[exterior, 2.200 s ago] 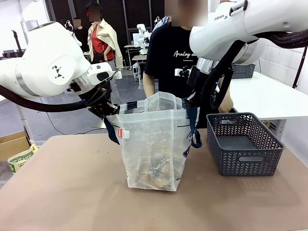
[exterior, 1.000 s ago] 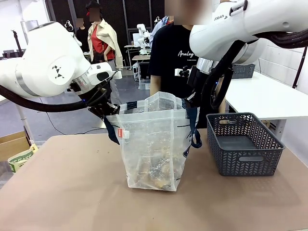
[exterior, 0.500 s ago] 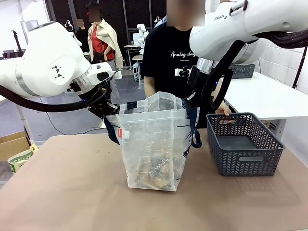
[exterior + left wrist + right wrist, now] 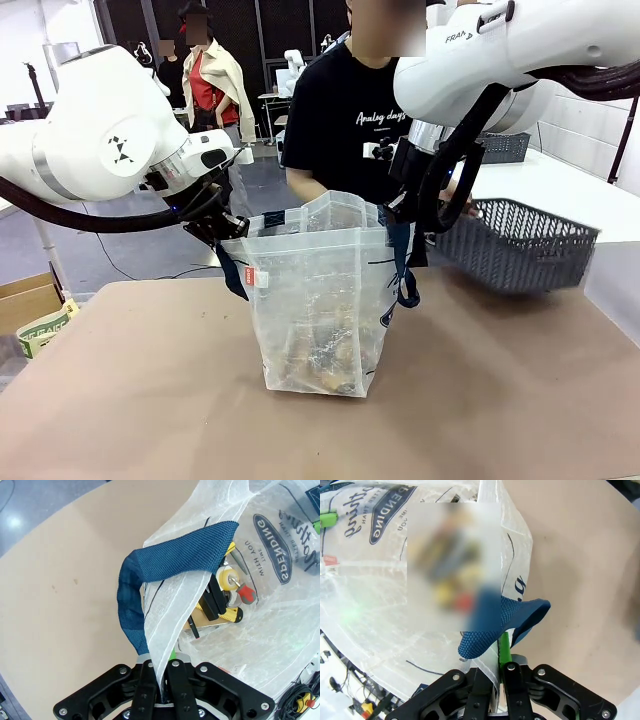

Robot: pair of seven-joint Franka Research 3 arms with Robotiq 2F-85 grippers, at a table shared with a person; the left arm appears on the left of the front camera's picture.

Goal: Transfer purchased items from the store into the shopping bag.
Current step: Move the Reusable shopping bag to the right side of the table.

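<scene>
The clear shopping bag [image 4: 320,300] stands upright mid-table, held open at both ends of its rim. My left gripper [image 4: 228,232] is shut on the left rim beside the navy handle [image 4: 150,575]; its fingers [image 4: 147,680] pinch the plastic. On the opposite rim, my right gripper [image 4: 392,212] is shut next to the other handle [image 4: 492,627], with a green pad [image 4: 504,647] against the plastic. Yellowish and black loose tools [image 4: 220,600] lie at the bag's bottom and show dimly through its side [image 4: 315,360].
A person in a black shirt [image 4: 345,130] stands behind the bag and holds a dark grey mesh basket [image 4: 520,245] tilted in the air at right, hand [image 4: 465,207] on its rim. A white table [image 4: 560,205] carries another basket [image 4: 505,147]. A cardboard box [image 4: 25,300] sits left.
The person has lifted the grey mesh basket off the table at right and tilted it. Both arms and the bag have stayed still.
</scene>
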